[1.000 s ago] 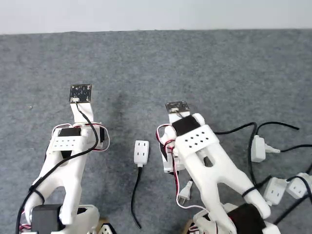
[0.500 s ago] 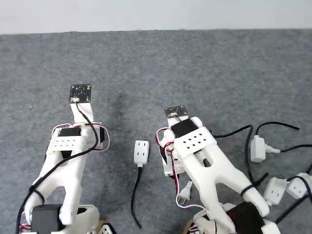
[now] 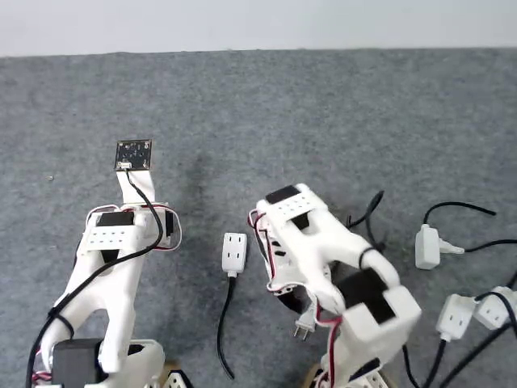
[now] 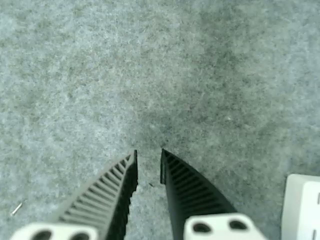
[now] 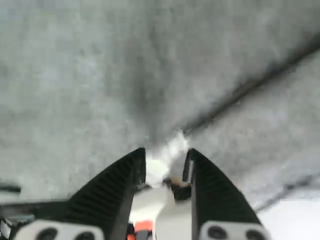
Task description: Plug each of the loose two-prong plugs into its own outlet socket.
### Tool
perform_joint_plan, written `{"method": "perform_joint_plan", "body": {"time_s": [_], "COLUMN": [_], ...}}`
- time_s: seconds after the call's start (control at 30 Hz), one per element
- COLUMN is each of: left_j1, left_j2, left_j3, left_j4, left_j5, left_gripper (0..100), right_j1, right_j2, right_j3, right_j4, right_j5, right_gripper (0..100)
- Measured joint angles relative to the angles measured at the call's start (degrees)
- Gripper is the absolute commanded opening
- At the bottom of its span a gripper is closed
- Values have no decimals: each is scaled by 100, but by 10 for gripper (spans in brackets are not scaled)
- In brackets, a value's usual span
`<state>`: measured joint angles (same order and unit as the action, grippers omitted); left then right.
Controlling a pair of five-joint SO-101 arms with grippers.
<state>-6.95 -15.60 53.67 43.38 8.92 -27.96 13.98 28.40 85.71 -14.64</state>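
On table [image 3: 242, 105], outlet socket [image 3: 234, 251] lengthwise away.

No legible text, label, number or sign on any surface.

1. The far half of the carpet [image 3: 323, 105] is bare from edge to edge, so you can pass either arm there.
2. The left gripper [image 4: 148, 159], jaws slightly apart, has bare carpet ahead of it.
3. Between the arms lies the outlet socket [image 3: 234, 251]. Its black cord [image 3: 224, 323] trails toward the bases.
4. The right arm [image 3: 323, 250] crowds that lane, with a loose plug [image 3: 304, 327] close beside it.
5. On the far right, a white plug [image 3: 426, 246], spare sockets [image 3: 456, 314] and tangled cords [image 3: 452, 208] block your way.
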Motion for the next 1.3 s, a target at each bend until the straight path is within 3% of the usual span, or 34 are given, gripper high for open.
{"method": "perform_joint_plan", "body": {"time_s": [0.07,0.37,0.63,0.83,1.03,1.3], "left_j1": [0,0,0,0,0,0], "left_j2": [0,0,0,0,0,0], "left_j3": [0,0,0,0,0,0], "left_j4": [0,0,0,0,0,0], "left_j5": [0,0,0,0,0,0], "left_gripper": [73,73,73,73,73,73], "right_j1": [97,176,211,448,905,1222], "right_j2": [149,-35,-167,-1169,-2207,-1705], "right_j3": [149,334,360,431,360,352], "right_j4": [-413,-554,-554,-765,-905,-1380], "right_j5": [-9,35,290,369,1284,1829], "right_gripper": [93,4,6,6,6,6]}}
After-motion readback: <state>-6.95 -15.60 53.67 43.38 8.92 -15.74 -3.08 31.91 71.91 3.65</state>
